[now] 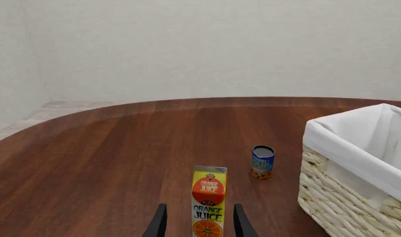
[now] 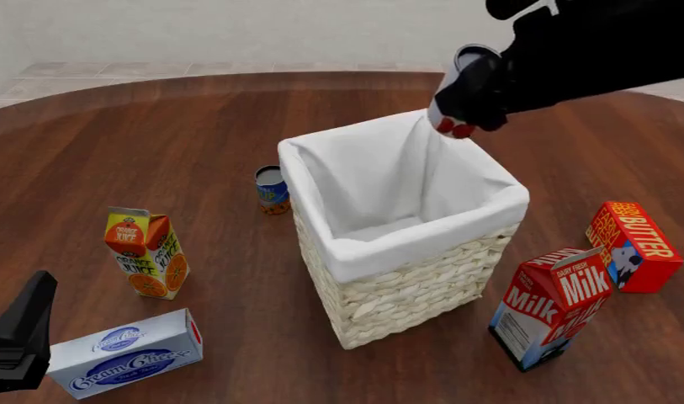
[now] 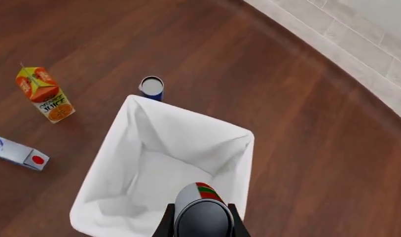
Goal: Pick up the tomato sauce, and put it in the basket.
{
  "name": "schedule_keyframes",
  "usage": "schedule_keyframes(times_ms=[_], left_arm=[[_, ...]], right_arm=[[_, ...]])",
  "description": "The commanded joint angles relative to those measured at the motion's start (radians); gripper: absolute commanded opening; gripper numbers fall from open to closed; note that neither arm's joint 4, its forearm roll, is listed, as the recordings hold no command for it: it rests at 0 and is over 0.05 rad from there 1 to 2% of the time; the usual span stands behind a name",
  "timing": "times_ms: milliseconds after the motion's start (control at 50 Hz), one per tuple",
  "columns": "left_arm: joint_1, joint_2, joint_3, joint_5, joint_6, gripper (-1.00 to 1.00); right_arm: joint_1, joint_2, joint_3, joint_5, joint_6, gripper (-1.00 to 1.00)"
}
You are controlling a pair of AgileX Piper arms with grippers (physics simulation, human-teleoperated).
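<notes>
The tomato sauce [image 2: 459, 94] is gripped in the right pincer [image 3: 201, 221], held tilted above the basket [image 2: 421, 286] at its 1 o'clock corner. The left pincer [image 1: 199, 222] is kept low over the counter [image 2: 184, 143], parted, with the orange juice carton [image 1: 208, 202] seen between its fingers.

1. The right arm [image 2: 594, 55] is glossy black, with thick rounded segments; a small white patch shows near its upper edge.
2. The right gripper [image 3: 201, 217] has slim black fingers [image 3: 166, 224].
3. The left gripper [image 1: 199, 222] has two flat, tapered black fingers [image 1: 157, 222].
4. In the front view the left gripper [image 2: 22, 337] is an angular black wedge.
</notes>
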Motion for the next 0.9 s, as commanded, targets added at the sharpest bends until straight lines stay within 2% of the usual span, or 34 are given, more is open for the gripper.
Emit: schedule_keyframes(times_ms=[20,500,900], left_arm=[[0.000,0.000,0.000,0.000,0.000,1.00],[0.000,0.000,0.000,0.000,0.000,1.00],[0.000,0.000,0.000,0.000,0.000,1.00]], right_arm=[[0.025,0.053,-0.017,-0.017,0.011,-1.00],[0.077,0.160,-0.058,-0.034,0.027,-1.00],[0.089,0.220,-0.023,-0.077,0.052,-1.00]])
